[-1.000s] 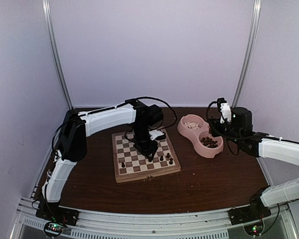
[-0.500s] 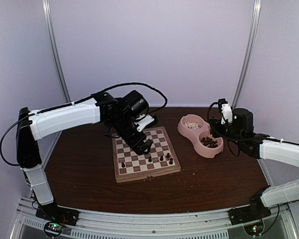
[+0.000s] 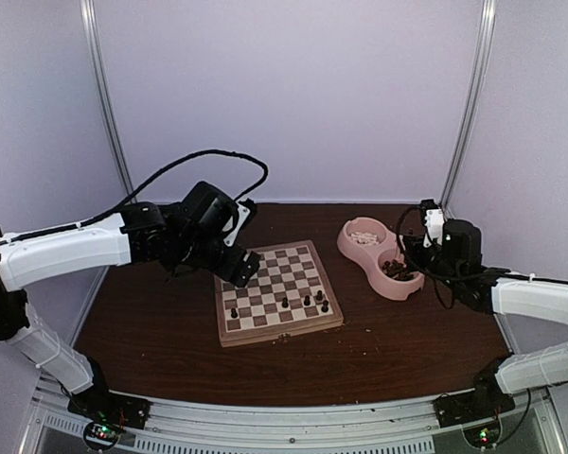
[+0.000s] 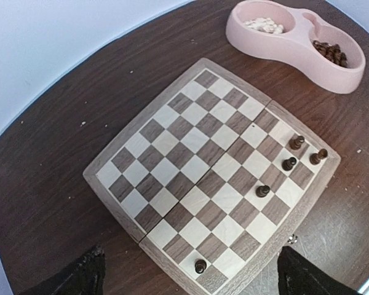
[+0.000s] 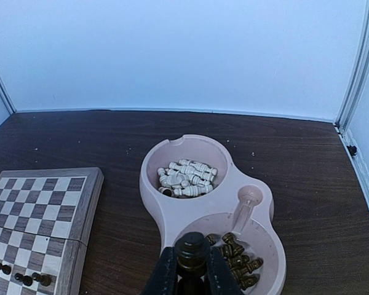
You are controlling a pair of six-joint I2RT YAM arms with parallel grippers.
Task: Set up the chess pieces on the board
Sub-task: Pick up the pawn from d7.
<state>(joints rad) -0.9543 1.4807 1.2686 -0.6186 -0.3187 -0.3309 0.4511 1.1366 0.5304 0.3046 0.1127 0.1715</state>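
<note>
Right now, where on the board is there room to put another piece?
On the board, the whole back half, toward the wall, is bare. Free squares also lie along the front edge between the lone left piece and the rest. It's crowded at the front right corner, where three dark pieces bunch together.
</note>
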